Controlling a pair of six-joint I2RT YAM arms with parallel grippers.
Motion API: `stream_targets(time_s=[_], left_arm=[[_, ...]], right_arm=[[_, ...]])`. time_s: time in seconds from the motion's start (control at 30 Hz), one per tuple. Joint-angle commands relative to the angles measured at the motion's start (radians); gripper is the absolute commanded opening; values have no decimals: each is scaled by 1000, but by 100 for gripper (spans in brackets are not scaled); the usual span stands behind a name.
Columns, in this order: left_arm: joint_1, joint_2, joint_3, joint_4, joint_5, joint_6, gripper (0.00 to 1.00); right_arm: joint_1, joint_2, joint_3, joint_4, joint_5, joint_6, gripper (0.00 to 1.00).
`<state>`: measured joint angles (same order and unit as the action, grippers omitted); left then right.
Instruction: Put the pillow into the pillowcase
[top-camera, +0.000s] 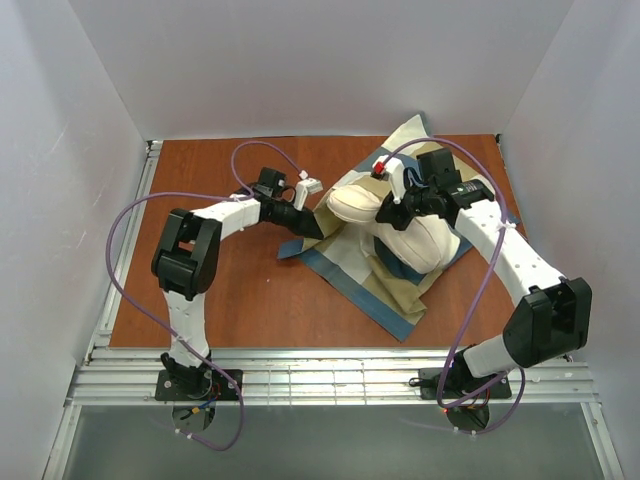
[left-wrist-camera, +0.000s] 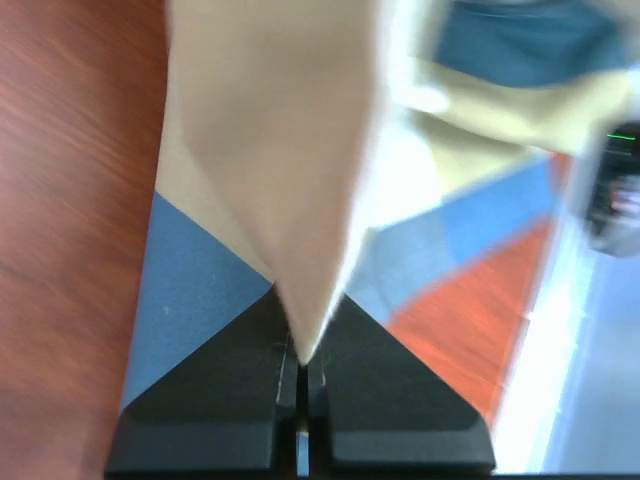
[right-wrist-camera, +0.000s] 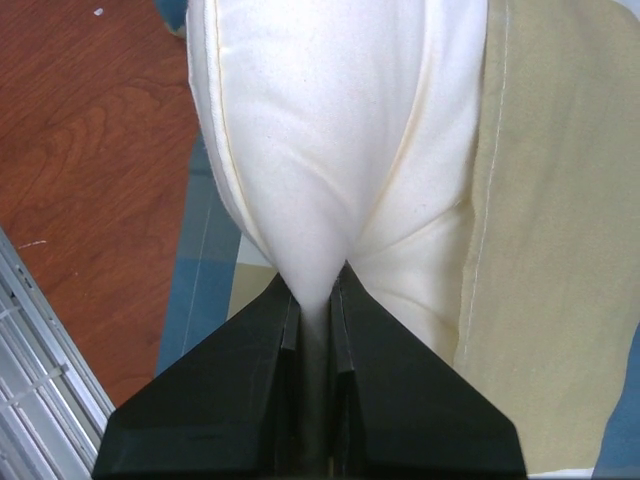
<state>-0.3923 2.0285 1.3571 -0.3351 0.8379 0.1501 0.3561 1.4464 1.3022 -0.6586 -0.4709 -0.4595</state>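
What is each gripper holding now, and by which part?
The left gripper pinches a tan fold of the soft blue, tan and cream pillowcase. The right gripper pinches a bunched fold of cloth on the plump cream-white pillow.

The right gripper (right-wrist-camera: 315, 285) pinches a fold of the pillow (right-wrist-camera: 320, 130) between its two black fingers, and the cream cloth gathers into a narrow pleat there and bulges full above. Against the pillow's right side lies the pillowcase (right-wrist-camera: 560, 250) (its tan block, with a stitched seam), and a blue strip shows by the pillow's left edge. The reddish wood table (right-wrist-camera: 90, 180) is at left, with a metal rail (right-wrist-camera: 40, 390) in the bottom-left corner.
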Motion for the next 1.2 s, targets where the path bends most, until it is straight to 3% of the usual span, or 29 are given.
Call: stream_targets(time_s=[0.0,0.07,0.17,0.4,0.43,0.47,0.57,0.6,0.67,0.77,0.83,0.97,1.17], left_arm=[[70,-151,8,-209,198,17,0],[139,-207,-48,-328,304,38,0],[190,-303,-78,-537,282,228,0],[299,-303,-85,-703,227,419,0],[308,-313,-95,-685,213,428,11],[311,-330,-105,-627,193,442,33],[311,-430,-124,-496,126,509,55],[311,-462,-128,-449,110,508,58],[300,-519,-110,-395,139,566,70],[181,-563,-113,-293,95,543,71],[34,-576,-150,-228,-4,546,71],[-150,-522,-228,36,-134,537,70],[-307,-412,-407,618,-368,560,72]], right_arm=[[-2,18,20,85,151,-21,1],[-12,93,26,108,205,-19,1],[-31,201,34,149,236,27,1],[-31,292,121,177,115,194,1],[-31,281,156,177,65,220,1],[-31,275,176,169,45,237,1],[-34,256,244,126,-64,281,1],[-32,244,250,120,-107,295,1],[-32,230,259,114,-170,346,1],[-34,229,253,134,-233,422,1],[-31,232,244,155,-265,444,1],[-32,241,241,165,-278,452,1],[-32,223,262,175,-360,542,1]])
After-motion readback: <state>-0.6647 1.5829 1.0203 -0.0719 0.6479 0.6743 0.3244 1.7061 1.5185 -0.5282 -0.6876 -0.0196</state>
